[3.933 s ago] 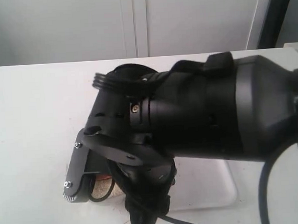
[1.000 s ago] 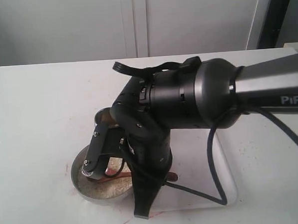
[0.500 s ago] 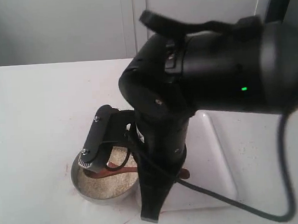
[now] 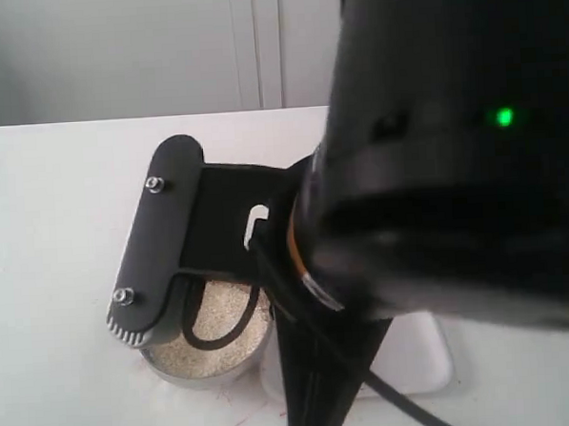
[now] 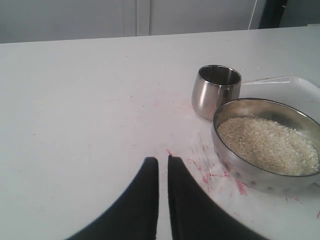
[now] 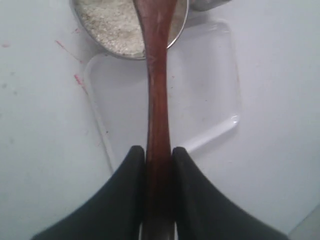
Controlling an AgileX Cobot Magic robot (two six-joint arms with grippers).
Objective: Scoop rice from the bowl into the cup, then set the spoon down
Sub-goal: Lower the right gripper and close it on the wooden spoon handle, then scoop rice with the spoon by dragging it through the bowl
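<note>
Right gripper [image 6: 159,151] clamped on spoon [image 6: 156,90] handle, scoop over bowl [image 6: 182,27], possibly touching rice [image 6: 107,22]. Left gripper [image 5: 163,164] nearly closed, empty.

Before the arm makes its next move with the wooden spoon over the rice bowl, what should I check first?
1. Right gripper clamped on the slim dark reddish-brown wooden spoon: ok.
2. Spoon's front end over the wide round steel bowl: ok.
3. White rice grains in the bowl: ok.
4. Small rounded steel cup upright beside the bowl: ok.
5. Rice on the scoop: cannot tell, it runs out of frame.
6. Left gripper clear of both vessels: ok.
</note>
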